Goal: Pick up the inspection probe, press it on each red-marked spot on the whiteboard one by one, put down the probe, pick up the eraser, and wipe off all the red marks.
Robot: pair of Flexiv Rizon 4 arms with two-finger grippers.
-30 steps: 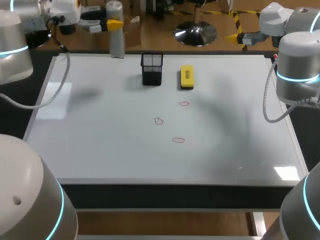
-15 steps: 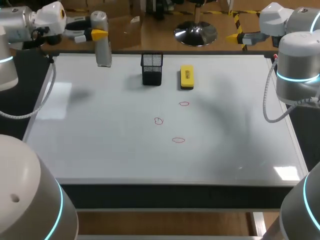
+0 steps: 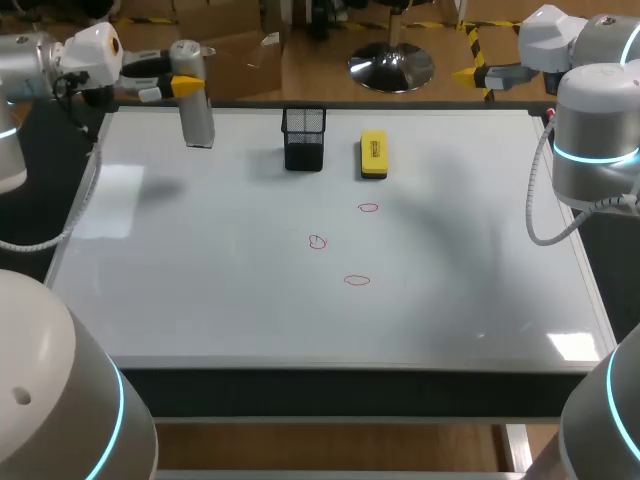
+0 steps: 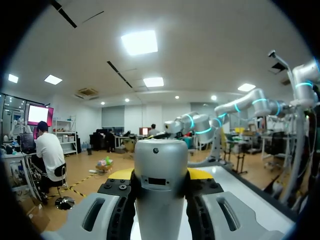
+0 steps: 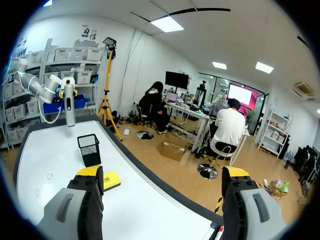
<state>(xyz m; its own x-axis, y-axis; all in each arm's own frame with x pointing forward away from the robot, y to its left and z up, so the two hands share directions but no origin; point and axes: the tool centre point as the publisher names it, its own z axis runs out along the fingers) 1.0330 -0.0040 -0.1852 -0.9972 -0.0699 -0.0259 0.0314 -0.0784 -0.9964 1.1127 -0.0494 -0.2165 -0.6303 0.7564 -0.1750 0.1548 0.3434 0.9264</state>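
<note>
**Probe in hand, three marks waiting**

Down at the near end of the whiteboard, nothing had been touched. The nearest red mark sat just right of the frame's centre, the second red mark was a little up and to the left of it, and the third red mark was higher again. All three were crisp outlines, so by my reading neither the pressing nor the wiping had begun.

Further up the frame, toward the top centre, the yellow eraser lay flat beside the black mesh cup, close but apart. It was parked there, I'd judge, to keep it off the marks until the probe work was over.

At the upper left of the frame was the action. The left gripper had its yellow-tipped fingers pinched on the grey probe, one on each side. The probe hung upright over the board's far-left corner, well apart from every mark (carried high, presumably, so that it would clear the cup on the way across).

At the upper right, the right gripper was spread wide with nothing between its fingers. It hung out past the board's far edge, probably waiting for the eraser stage.
</note>
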